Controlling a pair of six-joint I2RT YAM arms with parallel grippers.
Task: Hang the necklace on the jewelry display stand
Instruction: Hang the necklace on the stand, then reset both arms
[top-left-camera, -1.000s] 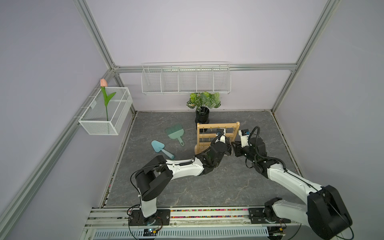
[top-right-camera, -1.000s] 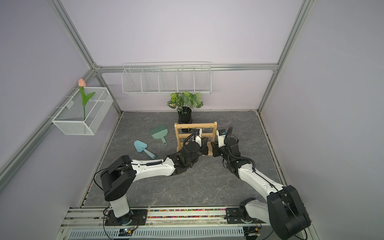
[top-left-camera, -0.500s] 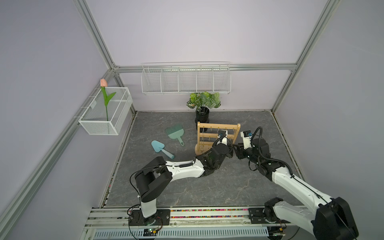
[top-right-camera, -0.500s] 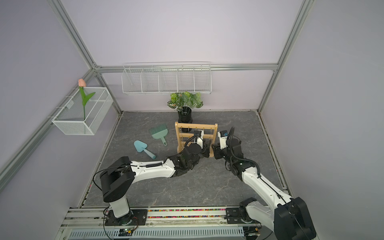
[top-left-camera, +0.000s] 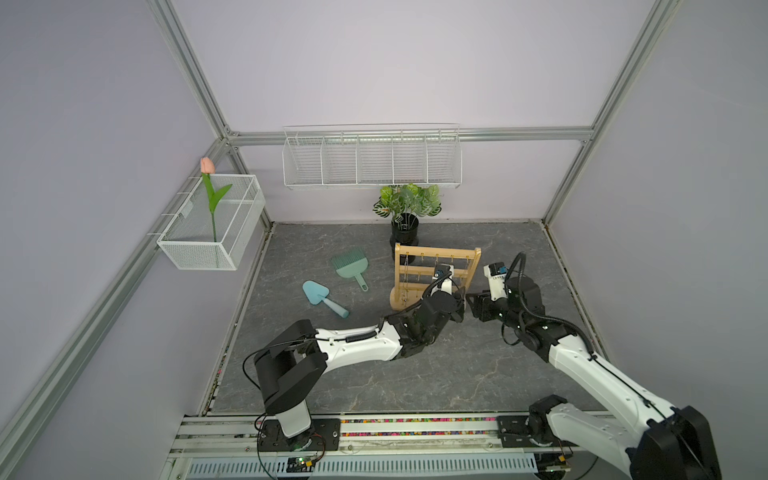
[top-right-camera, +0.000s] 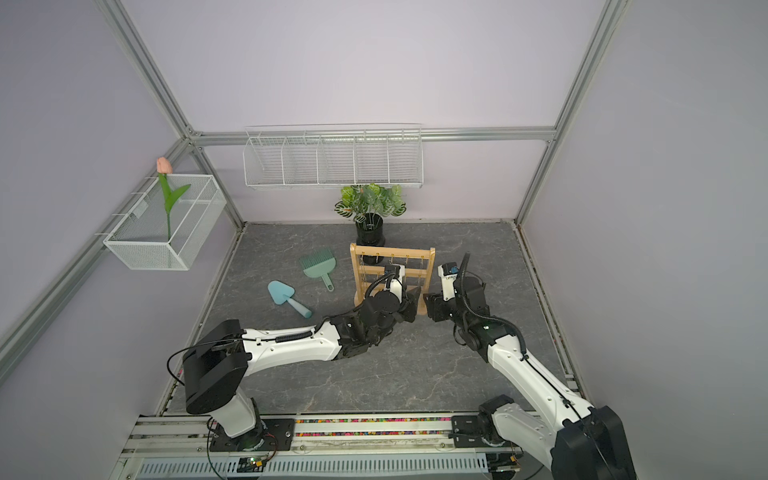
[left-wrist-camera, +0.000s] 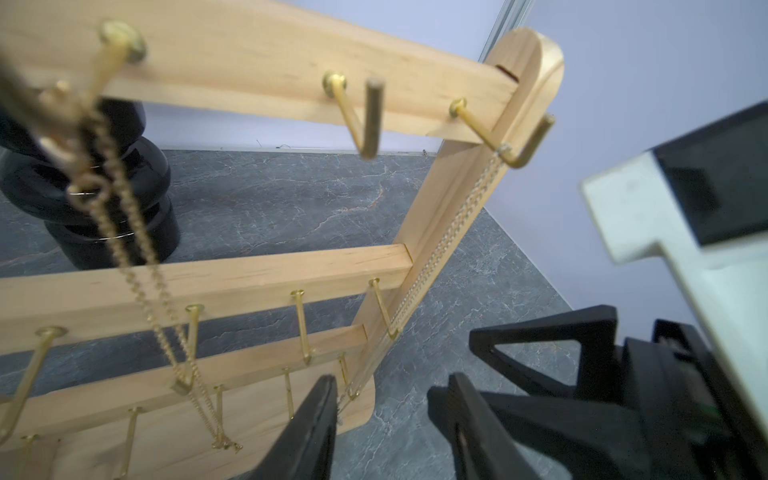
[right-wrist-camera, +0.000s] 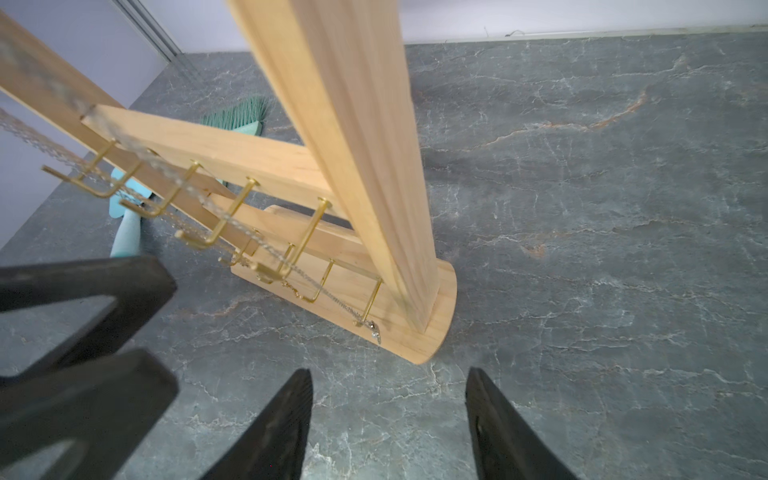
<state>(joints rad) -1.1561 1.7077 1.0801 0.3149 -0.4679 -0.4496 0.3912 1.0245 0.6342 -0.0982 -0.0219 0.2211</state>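
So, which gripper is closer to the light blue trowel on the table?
Left. The left gripper sits in front of the jewelry display stand, with the light blue trowel past the stand's other end. The right gripper is just beyond the left one, farther away.

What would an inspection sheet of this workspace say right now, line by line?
Surface: grey marbled tabletop, no spills seen.
Job's things: jewelry display stand upright; silver necklace hangs from its end top hook; gold chain hangs further along.
Clutter: green brush, blue scoop, potted plant behind the stand.
Grippers: left gripper and right gripper open, empty, near the stand.
Cables: black loop at right wrist; coiled lead on left forearm.
Surroundings: wire shelf on back wall; side basket holding a tulip.
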